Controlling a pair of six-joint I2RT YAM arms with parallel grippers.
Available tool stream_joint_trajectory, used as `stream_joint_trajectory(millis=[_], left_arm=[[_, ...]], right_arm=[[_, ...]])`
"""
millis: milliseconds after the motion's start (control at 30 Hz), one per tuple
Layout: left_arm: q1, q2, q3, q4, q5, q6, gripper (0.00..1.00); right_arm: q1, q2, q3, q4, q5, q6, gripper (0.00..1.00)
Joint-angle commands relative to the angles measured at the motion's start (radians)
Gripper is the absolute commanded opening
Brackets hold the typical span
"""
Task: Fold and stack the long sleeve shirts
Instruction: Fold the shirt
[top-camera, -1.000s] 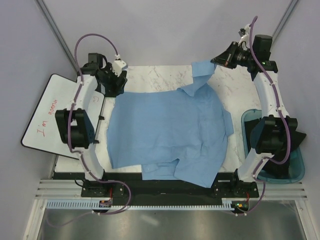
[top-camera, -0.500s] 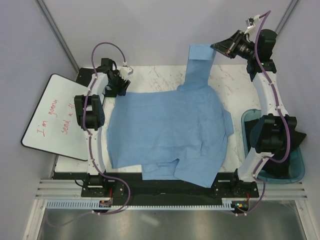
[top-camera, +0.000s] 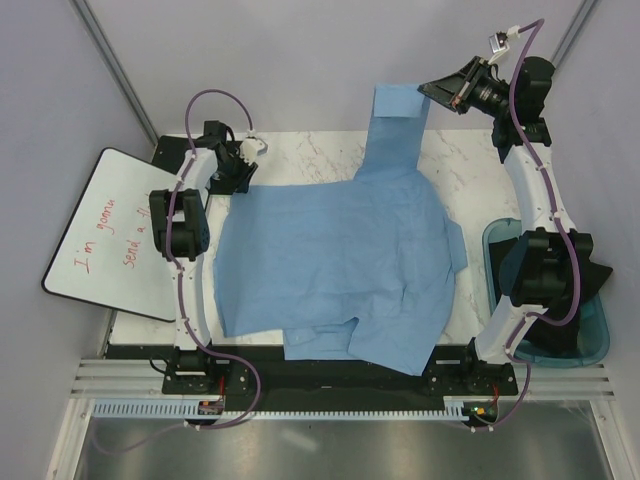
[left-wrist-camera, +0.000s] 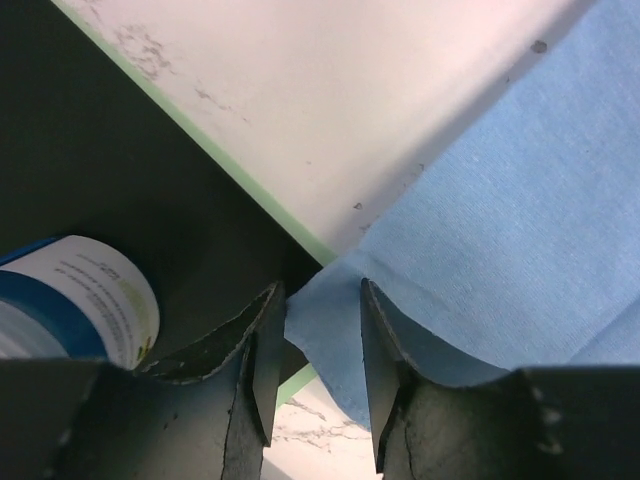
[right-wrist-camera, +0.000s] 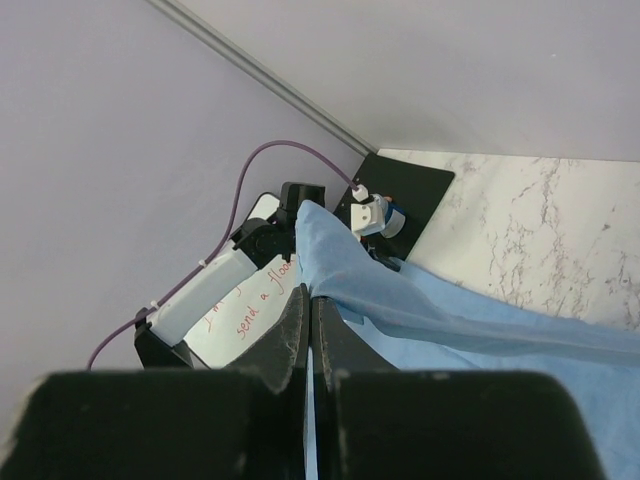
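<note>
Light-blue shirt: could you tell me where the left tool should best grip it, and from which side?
Probably the far-left corner tip of the light-blue shirt, coming from off the cloth: the thin tip lies over the edge of the black board, between the open fingers of the left tool.

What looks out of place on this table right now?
The shirt lies askew: its near hem laps over the table's black front strip, and one sleeve is stretched up past the far edge, pinched in the right gripper. Nothing looks spilled or damaged.
</note>
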Motion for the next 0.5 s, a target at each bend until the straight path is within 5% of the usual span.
stream_joint_trajectory(millis=[0, 167, 467], left_arm=[[-0.006, -0.021, -0.028, 0.008, 0.019, 0.045, 0.44], [-0.006, 0.017, -0.013, 0.007, -0.022, 0.058, 0.5], [-0.007, -0.036, -0.013, 0.008, 0.047, 0.043, 0.09]], right_arm=[[0.004, -0.058, 0.002, 0.05, -0.028, 0.015, 0.0], [0.005, -0.06, -0.006, 0.05, -0.034, 0.016, 0.0], [0.004, -0.058, 0.017, 0.053, -0.043, 0.025, 0.0]])
